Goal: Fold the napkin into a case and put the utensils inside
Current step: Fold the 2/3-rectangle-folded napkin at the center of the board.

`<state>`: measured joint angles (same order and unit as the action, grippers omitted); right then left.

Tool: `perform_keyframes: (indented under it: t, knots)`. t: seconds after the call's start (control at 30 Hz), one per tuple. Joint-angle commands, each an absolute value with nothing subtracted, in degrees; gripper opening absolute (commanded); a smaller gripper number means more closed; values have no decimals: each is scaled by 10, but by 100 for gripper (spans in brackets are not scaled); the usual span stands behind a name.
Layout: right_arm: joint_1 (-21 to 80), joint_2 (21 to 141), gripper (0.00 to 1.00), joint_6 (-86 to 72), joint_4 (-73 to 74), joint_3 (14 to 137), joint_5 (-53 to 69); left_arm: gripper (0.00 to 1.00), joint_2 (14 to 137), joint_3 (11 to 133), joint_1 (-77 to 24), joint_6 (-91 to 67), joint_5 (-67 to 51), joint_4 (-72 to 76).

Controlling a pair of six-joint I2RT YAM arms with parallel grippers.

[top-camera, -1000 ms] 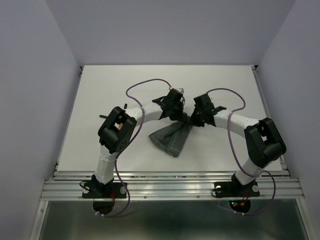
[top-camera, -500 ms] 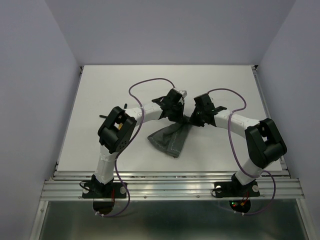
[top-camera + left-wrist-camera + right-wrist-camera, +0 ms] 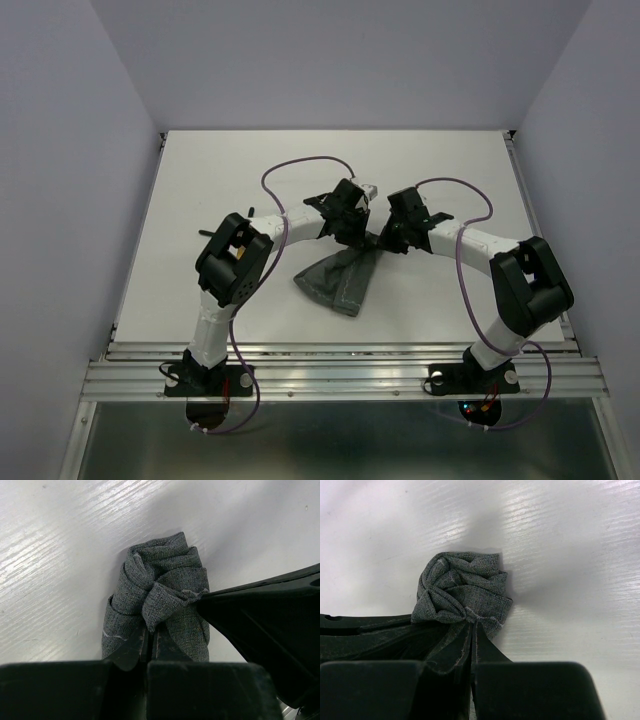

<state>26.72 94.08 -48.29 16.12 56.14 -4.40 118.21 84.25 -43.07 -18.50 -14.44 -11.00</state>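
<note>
napkin: bunched | left pincer, right pincer: pinching it | inside: unclear

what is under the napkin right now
White table shows all around the napkin. Its bunched folds cover whatever lies beneath or inside them, so nothing there can be seen.

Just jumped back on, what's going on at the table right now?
Both arms are working the napkin. The left tool and the right tool are each shut on the same bunched-up end, side by side. The rest of the cloth fans out over the table toward the arm bases. It is crumpled, not neatly folded yet.
</note>
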Motion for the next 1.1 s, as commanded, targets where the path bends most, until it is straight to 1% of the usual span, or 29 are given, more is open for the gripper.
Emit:
perform_keyframes:
  t: [0.0,0.5,0.83,1.07]
  knots:
    - [271,932,1,-492,133,574,-47,0,1166,854,-434,-154,-163,-140]
    - [271,928,1,-496,131,572,-47,0,1154,841,-435,-102,-144,-149]
    - [271,933,1,-500,126,570,-41,0,1145,831,-435,-76,-164,-144]
    - [271,928,1,-501,127,572,-44,0,1147,829,-435,-67,-157,-145]
